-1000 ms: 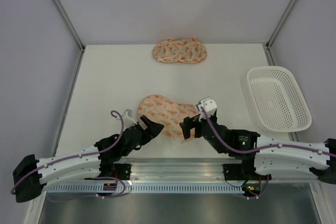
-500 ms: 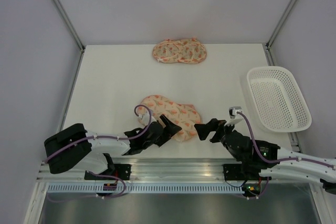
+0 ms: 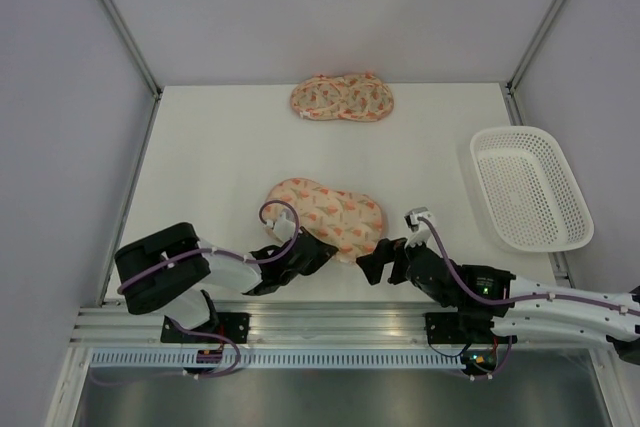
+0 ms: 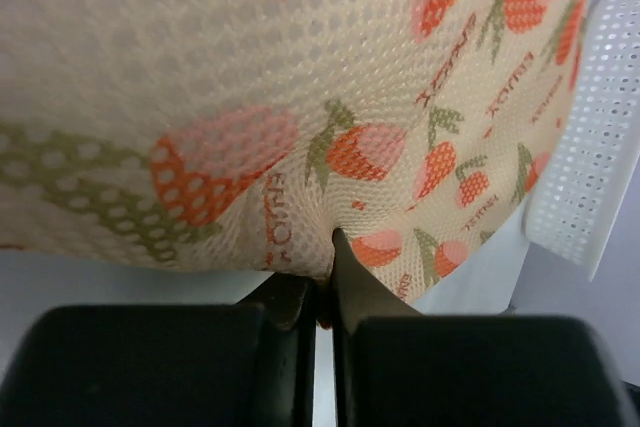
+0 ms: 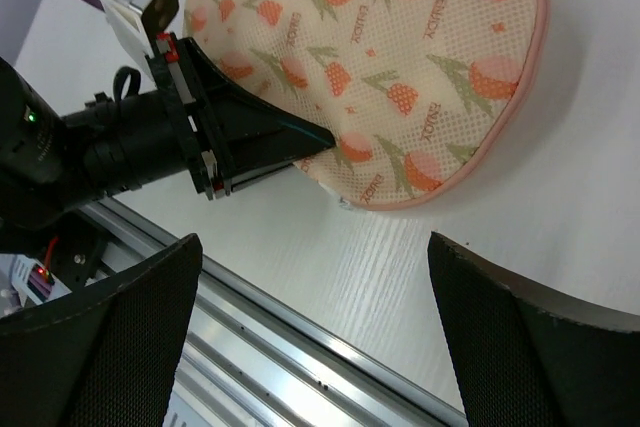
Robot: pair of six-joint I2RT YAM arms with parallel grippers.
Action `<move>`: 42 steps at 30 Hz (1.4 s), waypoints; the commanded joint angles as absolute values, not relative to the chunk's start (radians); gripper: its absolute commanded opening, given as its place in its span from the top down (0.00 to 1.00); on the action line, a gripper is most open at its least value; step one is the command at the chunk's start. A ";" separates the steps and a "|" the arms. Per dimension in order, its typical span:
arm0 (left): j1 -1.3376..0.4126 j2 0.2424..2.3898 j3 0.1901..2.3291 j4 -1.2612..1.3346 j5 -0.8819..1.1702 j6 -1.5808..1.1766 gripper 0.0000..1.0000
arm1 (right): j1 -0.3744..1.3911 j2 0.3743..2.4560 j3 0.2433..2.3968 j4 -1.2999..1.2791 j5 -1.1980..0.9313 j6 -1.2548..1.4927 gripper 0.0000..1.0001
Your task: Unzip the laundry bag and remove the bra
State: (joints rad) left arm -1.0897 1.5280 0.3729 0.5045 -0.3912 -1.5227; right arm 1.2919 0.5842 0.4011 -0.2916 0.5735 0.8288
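Observation:
The laundry bag [image 3: 330,209], a two-lobed pink-orange printed pouch, lies flat on the white table near its front edge. My left gripper [image 3: 324,247] comes in low from the left and is shut on the bag's near edge. In the left wrist view the mesh fabric [image 4: 300,97] is pinched between the closed jaws of that gripper [image 4: 326,247]. My right gripper [image 3: 372,265] hovers open just right of that spot, nothing between its fingers [image 5: 312,247]. Its view shows the bag [image 5: 400,47] with pink trim and the left gripper [image 5: 318,135] at its rim. The bra is hidden.
A paler twin pouch [image 3: 343,98] lies at the table's far edge. A white lattice basket [image 3: 530,187] stands at the right, also glimpsed in the left wrist view as the basket [image 4: 590,147]. The aluminium rail [image 5: 260,347] runs along the table's near edge.
My left gripper has reached along the bag's near edge and shut on the fabric. My right gripper has drawn back from the bag, then come in to its near right rim, still open.

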 commanded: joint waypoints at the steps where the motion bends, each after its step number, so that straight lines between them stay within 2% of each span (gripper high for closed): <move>1: -1.094 1.539 0.383 0.537 -0.416 -1.517 0.98 | 1.293 0.627 0.430 -0.258 0.512 0.795 0.02; 8: -1.094 1.445 0.417 0.417 -0.394 -1.548 0.98 | 1.292 0.715 0.407 -0.158 0.483 0.764 0.04; 13: -1.094 1.358 0.434 0.362 -0.390 -1.568 0.98 | 1.292 0.853 0.414 -0.085 0.454 0.767 0.13; 17: -1.094 1.299 0.437 0.347 -0.385 -1.586 0.98 | 1.293 0.910 0.410 -0.023 0.422 0.799 0.24; 25: -1.094 1.275 0.436 0.324 -0.347 -1.611 0.98 | 1.293 0.934 0.387 0.064 0.466 0.813 0.28; 32: -1.094 1.279 0.429 0.354 -0.324 -1.628 0.98 | 1.292 1.048 0.431 0.063 0.500 0.821 0.37; 42: -1.094 1.261 0.431 0.328 -0.327 -1.612 0.98 | 1.293 1.061 0.445 0.032 0.600 0.815 0.37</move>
State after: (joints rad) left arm -1.0901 1.2816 0.4107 0.3153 -0.3378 -1.5841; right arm 1.2919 1.0760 0.4011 0.0181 0.5259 0.8158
